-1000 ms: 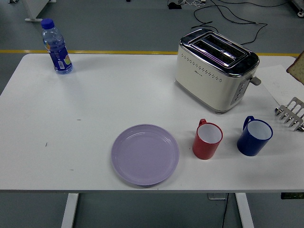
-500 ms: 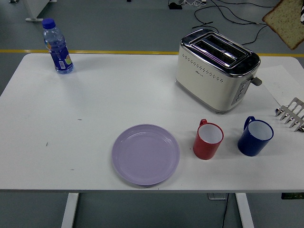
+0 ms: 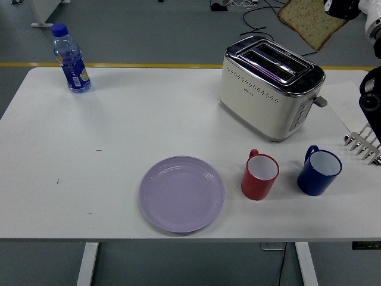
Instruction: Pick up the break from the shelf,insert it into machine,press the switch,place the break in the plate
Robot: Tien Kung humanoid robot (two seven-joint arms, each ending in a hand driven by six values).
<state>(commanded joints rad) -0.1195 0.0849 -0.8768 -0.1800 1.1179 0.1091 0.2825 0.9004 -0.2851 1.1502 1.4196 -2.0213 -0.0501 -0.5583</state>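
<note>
A slice of brown bread [image 3: 308,21] hangs in the air at the top right, above and behind the toaster. My right hand [image 3: 340,8] is shut on its right edge, and the arm [image 3: 372,89] runs down the right border. The cream and chrome toaster [image 3: 271,86] stands on the table's right half with both slots showing dark. A lilac plate [image 3: 182,193] lies near the front edge, bare. The metal toast rack [image 3: 366,144] sits at the right edge, half cut off. My left arm is out of the picture.
A red mug [image 3: 260,174] and a blue mug [image 3: 319,170] stand in front of the toaster. A blue-capped water bottle [image 3: 70,58] stands at the far left corner. Cables lie on the floor beyond the table.
The bread has moved left and a little up, from the right border to above the toaster's far side. My right hand and arm have come into view with it.
</note>
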